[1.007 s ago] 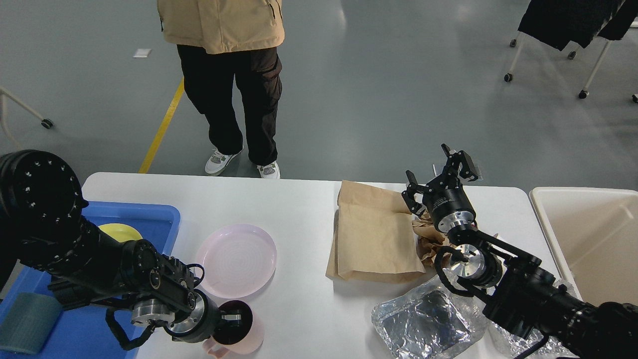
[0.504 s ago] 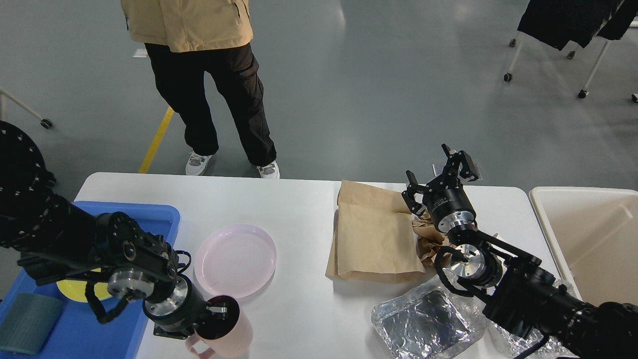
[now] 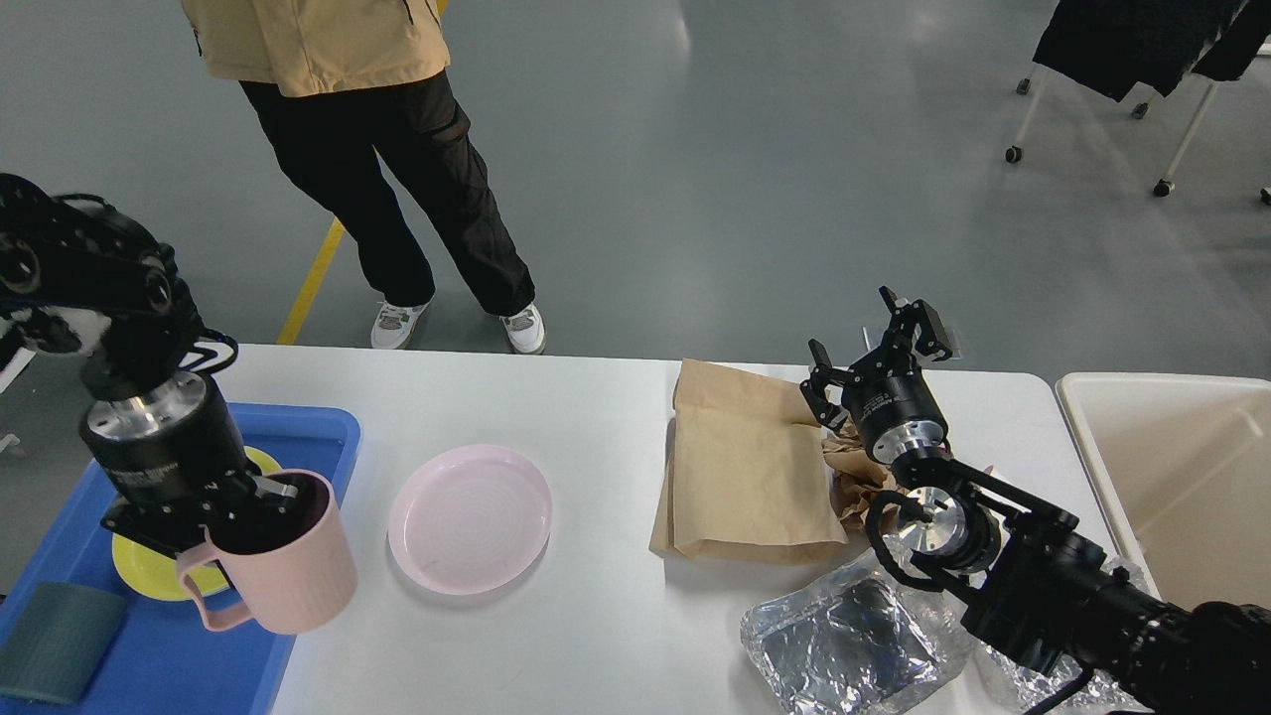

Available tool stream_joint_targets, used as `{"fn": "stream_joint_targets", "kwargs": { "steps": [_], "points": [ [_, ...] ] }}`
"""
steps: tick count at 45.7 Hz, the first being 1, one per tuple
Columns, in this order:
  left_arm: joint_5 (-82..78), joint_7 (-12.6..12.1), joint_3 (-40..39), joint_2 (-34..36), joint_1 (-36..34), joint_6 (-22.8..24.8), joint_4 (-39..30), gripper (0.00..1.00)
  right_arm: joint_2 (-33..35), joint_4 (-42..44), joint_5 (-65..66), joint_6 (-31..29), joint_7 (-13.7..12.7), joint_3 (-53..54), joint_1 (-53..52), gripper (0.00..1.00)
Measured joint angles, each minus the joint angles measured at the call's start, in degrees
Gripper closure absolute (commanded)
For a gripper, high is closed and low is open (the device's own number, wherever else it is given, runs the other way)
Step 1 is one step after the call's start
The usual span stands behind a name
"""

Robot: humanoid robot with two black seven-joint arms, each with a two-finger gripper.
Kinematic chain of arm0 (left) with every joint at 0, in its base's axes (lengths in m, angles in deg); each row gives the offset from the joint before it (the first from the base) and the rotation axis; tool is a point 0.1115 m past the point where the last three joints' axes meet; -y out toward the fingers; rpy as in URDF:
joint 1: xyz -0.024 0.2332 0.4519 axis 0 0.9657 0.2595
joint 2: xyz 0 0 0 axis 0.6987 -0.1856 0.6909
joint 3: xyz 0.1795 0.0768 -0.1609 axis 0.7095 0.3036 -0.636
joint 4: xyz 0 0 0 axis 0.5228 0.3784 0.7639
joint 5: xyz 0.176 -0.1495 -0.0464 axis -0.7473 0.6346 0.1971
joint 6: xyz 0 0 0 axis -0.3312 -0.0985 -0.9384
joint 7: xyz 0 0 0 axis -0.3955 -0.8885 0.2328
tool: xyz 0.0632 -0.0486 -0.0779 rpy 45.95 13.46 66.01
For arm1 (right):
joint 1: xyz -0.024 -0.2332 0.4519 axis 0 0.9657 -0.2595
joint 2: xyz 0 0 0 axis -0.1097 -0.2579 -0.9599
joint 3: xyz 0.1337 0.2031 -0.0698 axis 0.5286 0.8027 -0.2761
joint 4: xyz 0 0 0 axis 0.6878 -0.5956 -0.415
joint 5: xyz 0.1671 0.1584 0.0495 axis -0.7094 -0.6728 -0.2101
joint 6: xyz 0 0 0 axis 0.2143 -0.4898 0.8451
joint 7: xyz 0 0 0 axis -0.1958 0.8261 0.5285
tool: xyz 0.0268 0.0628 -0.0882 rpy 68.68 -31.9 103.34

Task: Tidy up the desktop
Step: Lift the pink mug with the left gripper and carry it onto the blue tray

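Head view: pink mug (image 3: 283,576) lifted off white table (image 3: 596,417), swung left, now over near-right edge of blue tray (image 3: 328,425). Left gripper (image 3: 260,497) jaws clamped on mug rim. Judged: mid-transfer into tray, release pending. Tray holds yellow plate (image 3: 149,574) and grey-green cup (image 3: 60,643). Cream bin (image 3: 1092,417) far right looks empty. Right gripper (image 3: 874,348) unmoved over brown paper bag (image 3: 745,467), jaws spread, holding nothing. Pink plate (image 3: 469,518), foil container (image 3: 844,636) left on table.

Pink mug (image 3: 288,576) lifted over the edge of my blue tray (image 3: 318,429), yellow plate (image 3: 159,576) and grey-green cup (image 3: 55,641) in that tray, pink plate (image 3: 469,518), brown paper bag (image 3: 743,472), crumpled paper (image 3: 854,475), foil tray (image 3: 844,641), cream bin (image 3: 1172,477), a person (image 3: 377,149) standing behind.
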Motion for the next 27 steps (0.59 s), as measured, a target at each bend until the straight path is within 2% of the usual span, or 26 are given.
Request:
{"fn": "stream_joint_targets", "kwargs": {
  "steps": [6, 12, 16, 21, 27],
  "points": [
    [-0.69, 0.04, 2.08, 0.59, -3.87, 1.99, 0.01, 1.0, 0.01, 0.0, 0.0, 0.0, 0.0, 0.0, 0.0, 0.0],
    [-1.9, 0.0, 2.41, 0.76, -2.9, 1.8, 0.16, 1.0, 0.01, -0.03, 0.0, 0.0, 0.0, 0.0, 0.0, 0.0],
    [-2.4, -0.21, 2.42, 0.9, 1.49, -2.74, 0.22, 1.0, 0.01, -0.04, 0.0, 0.0, 0.0, 0.0, 0.0, 0.0],
    [-2.63, -0.37, 2.85, 0.97, 9.18, -12.83, 0.37, 1.0, 0.01, -0.03, 0.0, 0.0, 0.0, 0.0, 0.0, 0.0],
    [-2.76, -0.38, 4.61, 1.01, 14.43, -20.03, 0.44, 1.0, 0.01, 0.0, 0.0, 0.0, 0.0, 0.0, 0.0, 0.0]
  ]
}}
